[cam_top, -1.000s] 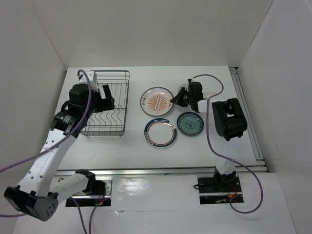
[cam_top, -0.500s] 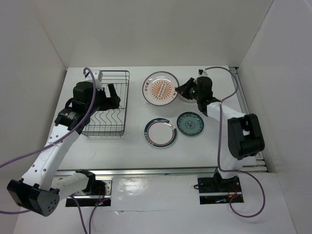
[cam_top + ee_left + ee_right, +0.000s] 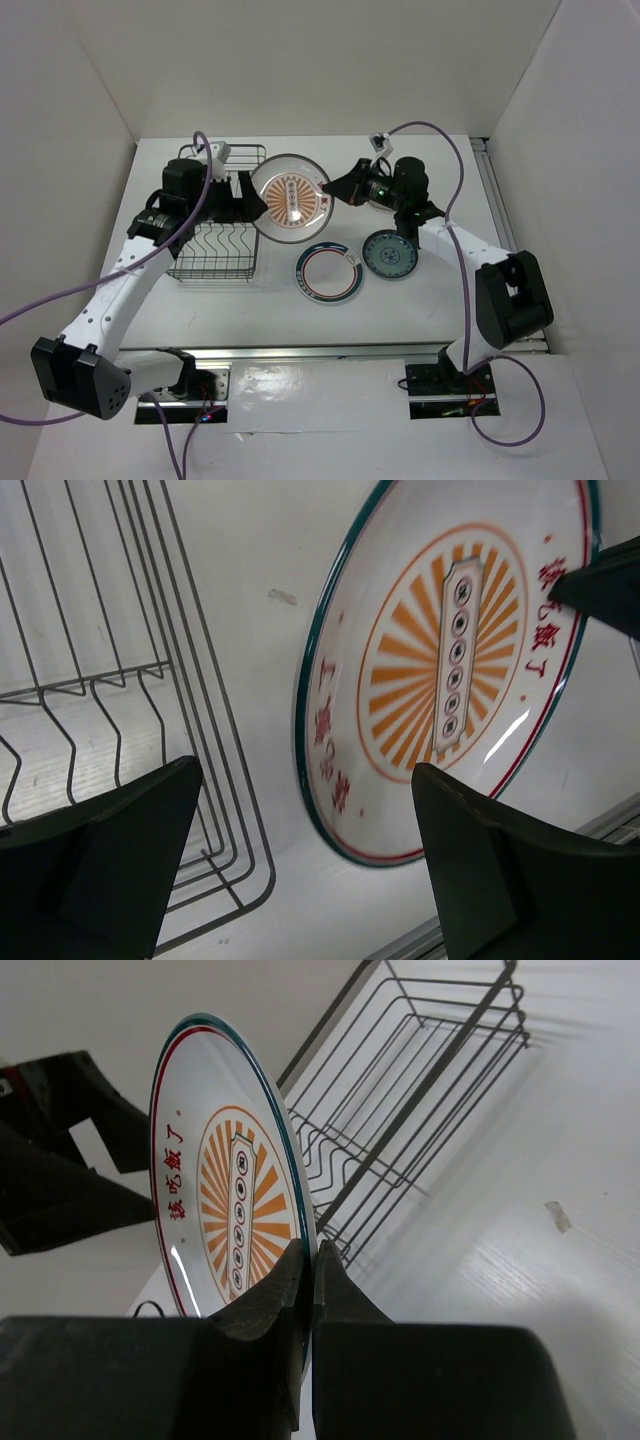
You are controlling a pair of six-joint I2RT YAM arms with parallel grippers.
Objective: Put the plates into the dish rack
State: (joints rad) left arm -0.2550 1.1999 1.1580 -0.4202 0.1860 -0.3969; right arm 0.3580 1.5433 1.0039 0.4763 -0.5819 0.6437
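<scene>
The orange-centred plate [image 3: 291, 197] has left the table [image 3: 300, 320] and swung left, now tilted face up at the dish rack's [image 3: 212, 277] right side; the right claw [image 3: 305, 1260] pinches its rim; the left claw [image 3: 305, 775] gapes empty at the plate's 9 o'clock; nothing is racked yet; the ringed plate [image 3: 329, 272] and blue-green plate [image 3: 390, 253] wait flat at 4 o'clock

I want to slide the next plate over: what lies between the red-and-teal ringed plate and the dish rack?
Only bare white table, as the top view shows: nothing stands between the red-and-teal ringed plate and the dish rack.
</scene>
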